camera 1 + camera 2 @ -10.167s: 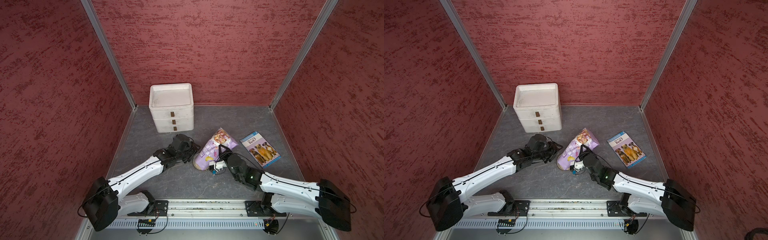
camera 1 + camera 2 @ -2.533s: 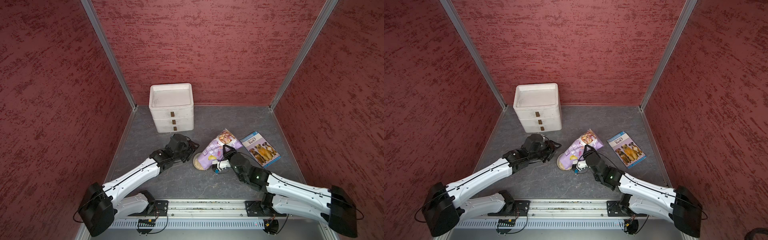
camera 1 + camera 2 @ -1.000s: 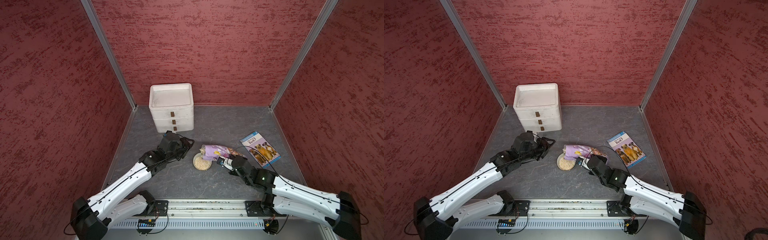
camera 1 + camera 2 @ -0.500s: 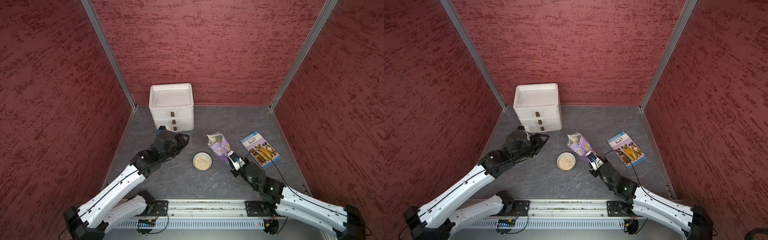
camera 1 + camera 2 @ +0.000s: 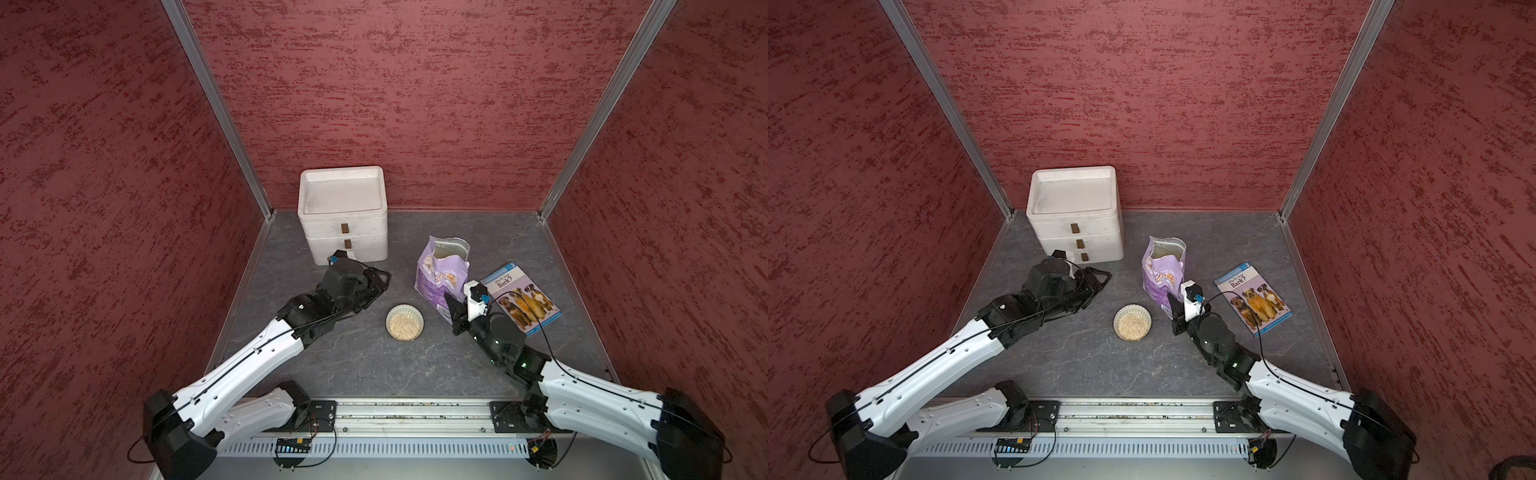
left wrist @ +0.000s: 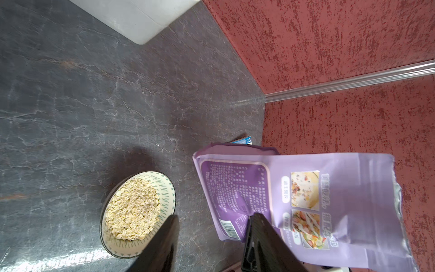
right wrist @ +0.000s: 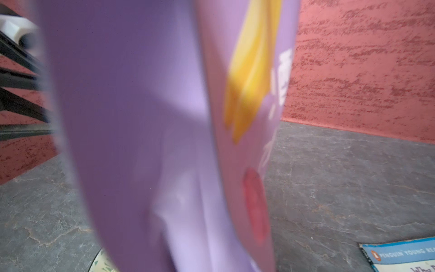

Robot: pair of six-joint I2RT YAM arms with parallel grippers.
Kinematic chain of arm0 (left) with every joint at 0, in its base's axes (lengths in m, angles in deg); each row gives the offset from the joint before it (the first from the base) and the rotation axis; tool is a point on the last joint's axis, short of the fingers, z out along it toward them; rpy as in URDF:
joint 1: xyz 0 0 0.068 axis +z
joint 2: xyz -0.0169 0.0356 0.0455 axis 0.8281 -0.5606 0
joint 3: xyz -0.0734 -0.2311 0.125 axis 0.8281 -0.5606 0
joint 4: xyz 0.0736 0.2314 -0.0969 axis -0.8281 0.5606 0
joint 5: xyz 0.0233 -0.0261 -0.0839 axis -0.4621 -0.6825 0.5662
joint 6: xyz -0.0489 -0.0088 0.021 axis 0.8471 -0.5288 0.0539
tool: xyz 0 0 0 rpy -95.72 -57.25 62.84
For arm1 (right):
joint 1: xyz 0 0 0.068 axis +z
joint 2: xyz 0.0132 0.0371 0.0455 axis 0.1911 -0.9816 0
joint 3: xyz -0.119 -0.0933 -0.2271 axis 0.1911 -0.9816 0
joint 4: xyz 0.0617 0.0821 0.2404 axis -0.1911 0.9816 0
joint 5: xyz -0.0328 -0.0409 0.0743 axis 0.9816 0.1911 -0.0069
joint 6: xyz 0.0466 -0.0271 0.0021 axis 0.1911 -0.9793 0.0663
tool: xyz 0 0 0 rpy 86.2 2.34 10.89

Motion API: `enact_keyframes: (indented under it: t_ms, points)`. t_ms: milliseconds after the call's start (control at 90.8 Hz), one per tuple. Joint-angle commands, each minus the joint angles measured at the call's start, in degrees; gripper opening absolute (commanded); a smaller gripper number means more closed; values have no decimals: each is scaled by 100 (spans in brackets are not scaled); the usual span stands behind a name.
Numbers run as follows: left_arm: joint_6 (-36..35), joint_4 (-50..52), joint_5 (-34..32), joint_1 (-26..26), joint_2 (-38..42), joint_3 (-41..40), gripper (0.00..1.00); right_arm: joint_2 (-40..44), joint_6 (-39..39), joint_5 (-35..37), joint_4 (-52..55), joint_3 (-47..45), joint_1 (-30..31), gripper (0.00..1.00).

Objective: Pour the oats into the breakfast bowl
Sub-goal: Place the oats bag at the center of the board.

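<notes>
The breakfast bowl (image 5: 419,322) (image 5: 1116,322) sits mid-table, and the oats (image 5: 404,326) (image 5: 1133,326) (image 6: 131,209) fill it. To its right the lavender pouch (image 5: 441,272) (image 5: 1162,268) stands upright with its torn mouth facing up. My right gripper (image 5: 449,305) (image 5: 1170,305) is shut on the pouch's lower front corner. In the right wrist view the pouch (image 7: 153,117) fills the picture and hides the fingers. My left gripper (image 5: 380,282) (image 5: 1102,277) (image 6: 211,226) hangs open and empty, left of the bowl (image 6: 168,188) and pouch (image 6: 306,200).
A white three-drawer box (image 5: 343,216) (image 5: 1075,216) (image 6: 131,16) stands against the back wall, just behind my left gripper. A blue dog-picture book (image 5: 519,297) (image 5: 1252,297) (image 7: 400,254) lies flat right of the pouch. Red walls close in three sides.
The right gripper swung the pouch from lying tipped over the bowl to upright, and carried it off to the bowl's right. The left arm rose a little.
</notes>
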Motion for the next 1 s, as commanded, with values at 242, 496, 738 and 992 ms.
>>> enact_keyframes:
  t_ms: [242, 496, 738, 992]
  points:
    - [-357, -356, 43, 8, -133, -284, 53, -1966, 246, -1390, -2941, 445, -913, 0]
    - [-447, -185, -27, 285, 68, -482, 54, -3561, 205, -3452, -4168, 871, -1694, 0]
    - [-504, -101, 154, 717, 88, -586, 54, -4869, 228, -4841, -4961, 1542, -2003, 0]
    - [-751, 49, 207, 1132, 13, -312, 57, -5647, 120, -5504, -4965, 2143, -2031, 0]
